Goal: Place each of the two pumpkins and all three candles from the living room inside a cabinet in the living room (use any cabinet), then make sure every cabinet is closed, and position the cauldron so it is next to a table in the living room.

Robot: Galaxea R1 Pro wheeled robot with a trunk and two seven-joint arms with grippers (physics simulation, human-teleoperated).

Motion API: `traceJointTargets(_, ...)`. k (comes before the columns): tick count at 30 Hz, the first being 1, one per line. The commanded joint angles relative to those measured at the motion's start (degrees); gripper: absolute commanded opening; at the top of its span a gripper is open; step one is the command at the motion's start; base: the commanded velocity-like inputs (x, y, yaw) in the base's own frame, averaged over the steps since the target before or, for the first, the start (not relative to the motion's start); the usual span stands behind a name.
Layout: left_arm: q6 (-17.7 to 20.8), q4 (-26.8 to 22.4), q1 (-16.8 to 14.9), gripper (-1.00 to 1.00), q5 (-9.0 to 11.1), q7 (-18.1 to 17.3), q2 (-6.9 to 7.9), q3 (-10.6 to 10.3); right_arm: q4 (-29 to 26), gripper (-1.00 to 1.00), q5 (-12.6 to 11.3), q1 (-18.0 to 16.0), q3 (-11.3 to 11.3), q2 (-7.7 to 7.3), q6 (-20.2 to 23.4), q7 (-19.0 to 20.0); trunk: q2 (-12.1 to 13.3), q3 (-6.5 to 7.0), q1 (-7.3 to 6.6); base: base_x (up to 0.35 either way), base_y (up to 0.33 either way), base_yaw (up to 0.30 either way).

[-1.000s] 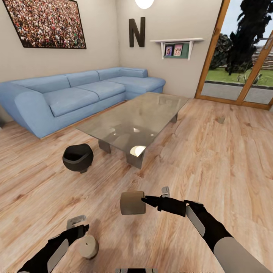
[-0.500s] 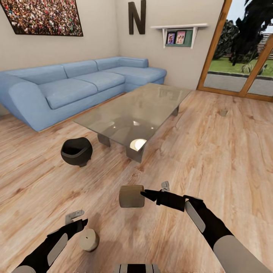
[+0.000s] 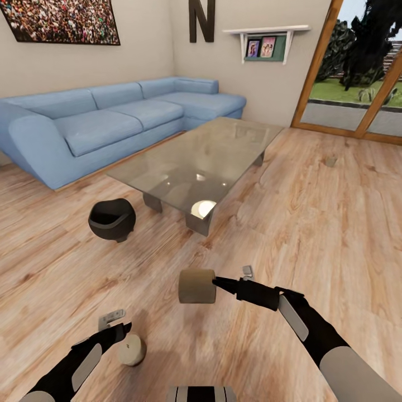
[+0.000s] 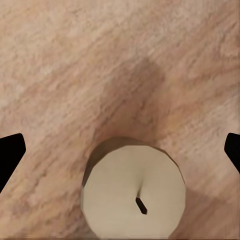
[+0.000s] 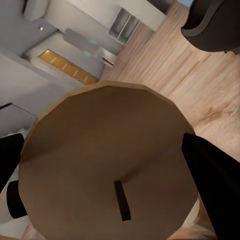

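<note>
Three candles were in sight: one (image 3: 196,286) clamped in the right tool (image 3: 216,285) above the wooden floor (image 3: 312,223), a second (image 3: 132,350) standing on the floor between the spread, released fingers of the left tool (image 3: 118,326), and a third (image 3: 330,161) lying far off near the glass door (image 3: 357,67). One black cauldron (image 3: 111,219) sat on the floor near a corner of the one glass tabletop (image 3: 201,162), in front of the blue sofa (image 3: 111,125).
</note>
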Motion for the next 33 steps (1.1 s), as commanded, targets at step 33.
traceJointTargets(33,2.27,0.28,-0.02,1.00,0.37,0.25,-2.42,-0.60,-11.53,-1.00,-0.89,1.09,0.20,-0.17,5.99,0.20,-0.33,-5.14,0.58,0.000,0.000,0.000)
